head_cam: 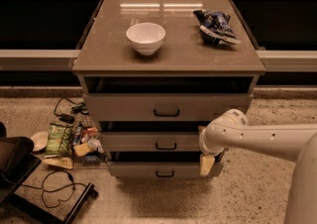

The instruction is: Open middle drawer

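Observation:
The middle drawer (133, 141) is a shallow grey-beige front with a small black handle (166, 145), between the taller top drawer (124, 107) and the lowest drawer (133, 169). A dark gap shows above each front. My white arm (257, 139) reaches in from the right. My gripper (207, 163) hangs down at the right end of the middle and lowest drawers, well right of the handle. It holds nothing that I can see.
A white bowl (145, 37) and a blue snack bag (216, 25) lie on the cabinet top (168, 59). Snack packets (59, 139), cables (54, 188) and a black chair base (15, 163) lie on the floor at the left. A dark counter runs behind.

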Available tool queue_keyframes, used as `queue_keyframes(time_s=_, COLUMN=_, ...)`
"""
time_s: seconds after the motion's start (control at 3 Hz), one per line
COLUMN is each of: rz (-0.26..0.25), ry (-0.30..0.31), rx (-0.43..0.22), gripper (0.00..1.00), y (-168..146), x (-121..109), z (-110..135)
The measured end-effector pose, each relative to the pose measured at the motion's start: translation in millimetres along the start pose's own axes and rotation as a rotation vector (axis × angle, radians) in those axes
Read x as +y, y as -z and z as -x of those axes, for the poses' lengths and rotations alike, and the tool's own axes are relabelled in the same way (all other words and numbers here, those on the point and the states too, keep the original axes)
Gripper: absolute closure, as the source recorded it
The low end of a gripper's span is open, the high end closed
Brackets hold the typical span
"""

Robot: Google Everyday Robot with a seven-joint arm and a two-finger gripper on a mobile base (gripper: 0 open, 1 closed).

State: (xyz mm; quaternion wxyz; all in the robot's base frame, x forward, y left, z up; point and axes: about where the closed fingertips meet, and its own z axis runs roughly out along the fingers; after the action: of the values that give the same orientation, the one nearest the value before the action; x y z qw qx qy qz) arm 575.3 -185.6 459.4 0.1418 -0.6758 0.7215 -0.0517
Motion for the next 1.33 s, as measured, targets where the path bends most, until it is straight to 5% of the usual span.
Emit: queue_keyframes(time_s=1.33, rz=-0.034, ry=-0.033, rx=0.009, gripper=0.00, y=-38.8, x=-14.4, z=15.5)
